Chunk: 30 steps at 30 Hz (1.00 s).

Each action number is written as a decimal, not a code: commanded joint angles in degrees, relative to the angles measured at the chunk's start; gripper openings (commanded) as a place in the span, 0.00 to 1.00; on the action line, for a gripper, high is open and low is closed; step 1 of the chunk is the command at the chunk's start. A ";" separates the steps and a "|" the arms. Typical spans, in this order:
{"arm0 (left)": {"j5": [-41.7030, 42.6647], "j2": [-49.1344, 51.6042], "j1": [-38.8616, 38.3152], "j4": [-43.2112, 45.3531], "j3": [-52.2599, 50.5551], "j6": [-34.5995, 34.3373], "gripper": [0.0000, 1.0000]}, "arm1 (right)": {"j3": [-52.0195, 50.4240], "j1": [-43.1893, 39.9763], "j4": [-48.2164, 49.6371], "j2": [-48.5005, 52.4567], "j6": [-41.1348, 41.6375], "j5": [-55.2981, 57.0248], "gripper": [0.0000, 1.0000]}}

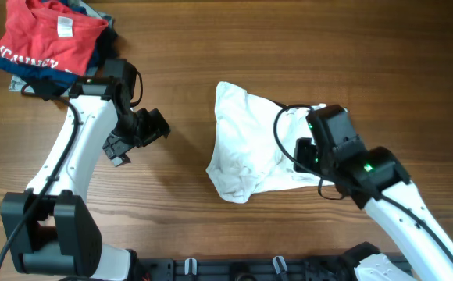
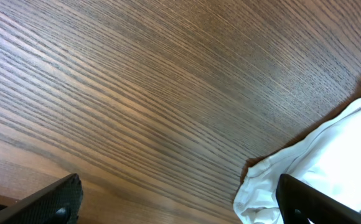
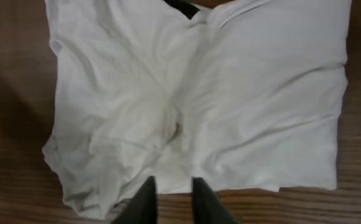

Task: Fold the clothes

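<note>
A white garment (image 1: 250,148) lies crumpled and partly folded on the wooden table, right of centre. My right gripper (image 1: 308,152) hovers at its right edge. In the right wrist view the garment (image 3: 199,93) fills the frame, and the fingers (image 3: 171,199) stand a narrow gap apart over its near edge, with bare wood between them and nothing held. My left gripper (image 1: 137,134) is left of the garment, above bare wood. In the left wrist view its fingers (image 2: 180,208) are wide open and empty, with the garment's corner (image 2: 330,162) at lower right.
A pile of clothes, a red shirt (image 1: 51,39) on top of darker ones, sits at the table's far left corner behind the left arm. The table's (image 1: 211,47) front edge holds the arm bases.
</note>
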 commanded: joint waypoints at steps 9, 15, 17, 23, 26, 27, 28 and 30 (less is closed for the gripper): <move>0.46 -0.02 0.04 -1.05 -0.31 0.72 1.00 | 0.04 -3.15 10.51 20.85 3.52 5.60 0.04; 0.46 -0.02 0.04 -0.90 -0.33 0.70 1.00 | 0.02 -12.59 11.41 24.83 -4.66 -1.09 0.04; 0.48 -0.02 0.04 -0.17 -0.31 0.70 1.00 | -0.20 -12.39 11.26 25.86 -6.16 -7.23 0.04; 0.48 -0.02 0.04 0.00 -0.31 0.70 1.00 | -7.45 -9.84 18.25 29.11 -4.39 -14.97 0.04; 0.48 -0.02 0.04 0.02 -0.33 0.70 1.00 | -7.41 -9.84 18.01 28.15 -2.12 -11.76 0.04; 0.48 -0.02 0.04 0.00 -0.31 0.70 1.00 | -6.67 -9.84 17.18 26.82 -2.14 -10.60 0.04; 0.46 -0.02 0.04 0.00 -0.31 0.70 1.00 | -5.20 -9.86 15.21 24.44 -1.99 -8.17 0.04; 0.48 -0.02 0.04 0.02 -0.31 0.70 1.00 | -1.55 -10.51 12.00 18.32 -1.55 -6.56 0.08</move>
